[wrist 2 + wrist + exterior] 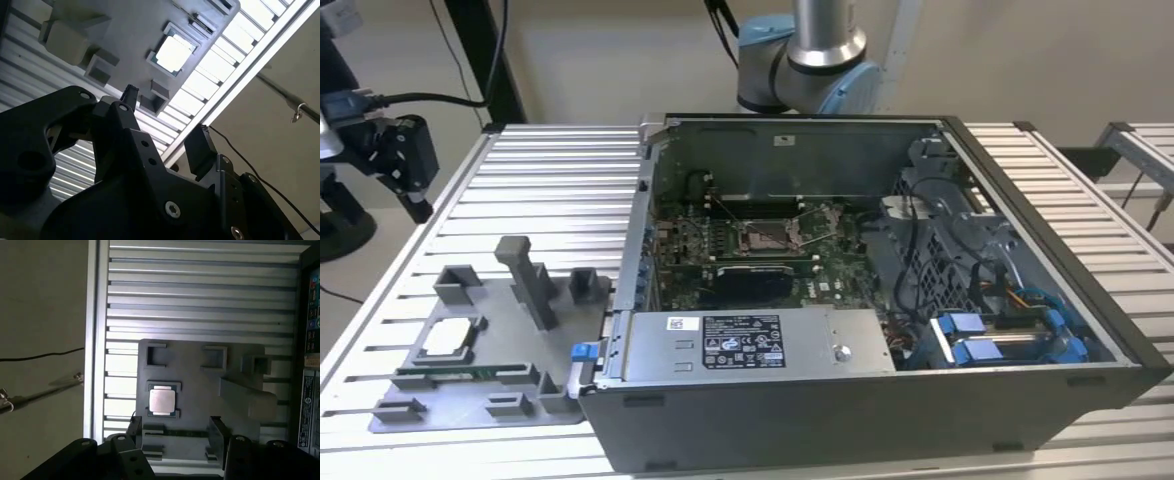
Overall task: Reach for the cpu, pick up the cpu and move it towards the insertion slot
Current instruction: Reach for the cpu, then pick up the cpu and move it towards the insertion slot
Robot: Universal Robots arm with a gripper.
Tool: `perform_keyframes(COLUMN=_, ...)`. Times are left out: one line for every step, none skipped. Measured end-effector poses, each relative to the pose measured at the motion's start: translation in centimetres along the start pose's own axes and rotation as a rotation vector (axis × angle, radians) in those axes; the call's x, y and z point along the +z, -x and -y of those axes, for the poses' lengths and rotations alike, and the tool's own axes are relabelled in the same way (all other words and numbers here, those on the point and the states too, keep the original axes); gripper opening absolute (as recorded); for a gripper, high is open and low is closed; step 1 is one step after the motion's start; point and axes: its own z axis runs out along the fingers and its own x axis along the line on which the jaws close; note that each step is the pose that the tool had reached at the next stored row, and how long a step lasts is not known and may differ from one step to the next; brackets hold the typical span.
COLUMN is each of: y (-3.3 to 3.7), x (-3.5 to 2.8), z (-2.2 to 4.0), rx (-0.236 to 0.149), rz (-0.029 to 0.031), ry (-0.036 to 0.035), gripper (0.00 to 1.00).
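The black two-fingered claw [411, 185] hung released and empty at the upper left of the exterior view. Its fingers [217, 432] were spread, well clear of the small flat square silvery-white cpu [162, 401].

The cpu lay untouched in its grey plastic tray [474, 398] at lower left, on the ribbed metal surface [547, 180]. The square silver-framed insertion slot [765, 237] sat mid-frame inside the open dark computer case [854, 410], well apart from it.

By my reading the reach was unfinished; grasp and carry remained.

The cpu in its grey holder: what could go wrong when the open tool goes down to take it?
1. The cpu lies flat between raised clips of the grey tray. The open tool hangs apart from it, so a misaligned descent might strike the clips.
2. The tall post stands on the same tray between the cpu and the computer case. A low carry might hit it or the case wall.
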Motion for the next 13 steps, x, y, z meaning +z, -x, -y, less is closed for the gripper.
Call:
perform_keyframes(y=0.0, x=0.07, z=0.0, rx=0.0, rz=-0.0001, ry=-0.0001, gripper=1.0)
perform_keyframes(y=0.0, x=0.18, z=0.01, rx=0.0, rz=-0.0001, ry=0.0, gripper=1.0)
perform_keyframes(y=0.0, x=0.29, z=0.01, rx=0.0, rz=-0.0001, ry=-0.0001, gripper=1.0)
perform_keyframes(y=0.0, x=0.4, z=0.02, rx=0.0, rz=0.0, ry=0.0, gripper=1.0)
perform_keyframes(y=0.0, x=0.53, z=0.02, rx=0.0, rz=0.0, ry=0.0, gripper=1.0)
perform_keyframes(y=0.0, x=0.65, z=0.02, rx=0.0, rz=-0.0001, ry=0.0, gripper=1.0)
perform_keyframes(y=0.0, x=0.78, z=0.03, rx=0.0, rz=-0.0001, ry=0.0, gripper=1.0)
perform_keyframes(y=0.0, x=0.9, z=0.03, rx=0.0, rz=-0.0001, ry=0.0, gripper=1.0)
perform_keyframes(y=0.0, x=1.02, z=0.04, rx=0.0, rz=-0.0002, ry=-0.0001, gripper=1.0)
perform_keyframes(y=0.0, x=1.14, z=0.04, rx=0.0, rz=-0.0001, ry=-0.0001, gripper=1.0)
perform_keyframes(y=0.0, x=1.26, z=0.05, rx=0.0, rz=-0.0001, ry=-0.0001, gripper=1.0)
perform_keyframes(y=0.0, x=1.37, z=0.05, rx=0.0, rz=-0.0001, ry=-0.0001, gripper=1.0)
perform_keyframes(y=0.01, x=1.49, z=0.06, rx=0.0, rz=0.0, ry=0.0, gripper=1.0)
